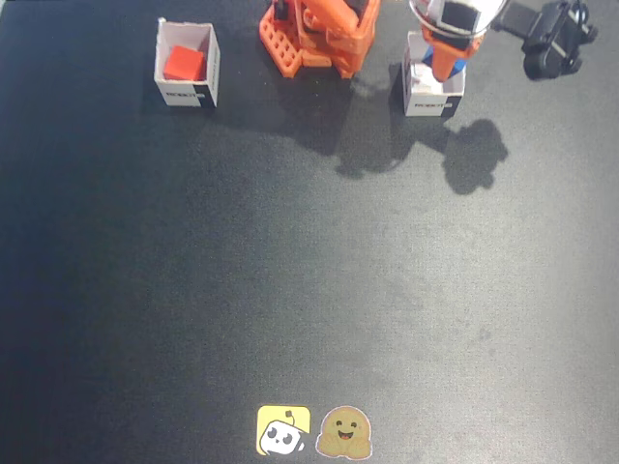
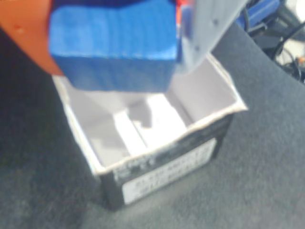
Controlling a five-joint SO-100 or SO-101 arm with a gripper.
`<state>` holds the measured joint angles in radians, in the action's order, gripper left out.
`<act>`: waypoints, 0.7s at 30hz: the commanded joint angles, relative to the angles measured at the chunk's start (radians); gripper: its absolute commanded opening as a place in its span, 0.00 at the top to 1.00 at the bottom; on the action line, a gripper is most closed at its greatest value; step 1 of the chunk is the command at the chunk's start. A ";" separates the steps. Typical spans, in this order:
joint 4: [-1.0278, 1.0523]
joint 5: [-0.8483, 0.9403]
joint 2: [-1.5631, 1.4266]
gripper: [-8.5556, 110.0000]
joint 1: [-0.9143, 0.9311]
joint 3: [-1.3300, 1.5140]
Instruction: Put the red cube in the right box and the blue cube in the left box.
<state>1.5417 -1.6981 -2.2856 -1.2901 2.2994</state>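
Note:
The blue cube [image 2: 114,45] hangs just above the open left box [image 2: 162,167], with my gripper [image 2: 116,71] shut on it between an orange finger [image 2: 26,43] and a pale finger [image 2: 207,33]. In the fixed view this box [image 1: 432,101] stands at the upper right, a grey wall along its left edge. There my gripper [image 1: 447,66] reaches down over it and a sliver of the blue cube [image 1: 456,70] shows. The red cube [image 1: 183,64] lies inside the right box [image 1: 186,95], which stands at the upper left of the fixed view.
The orange arm base [image 1: 319,34] stands at the top centre between the two boxes. A black clamp-like object [image 1: 556,39] sits at the top right corner. Two stickers [image 1: 283,430] [image 1: 345,432] lie near the bottom edge of the dark mat. Cables [image 2: 286,43] lie beyond the mat.

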 commanded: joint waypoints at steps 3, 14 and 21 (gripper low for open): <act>-0.029 -0.009 -0.038 0.85 -0.017 0.008; -0.043 -0.032 -0.074 0.81 -0.044 0.015; -0.049 -0.031 -0.078 0.78 -0.048 0.018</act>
<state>1.5094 -1.7242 -2.3317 -1.3300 2.3224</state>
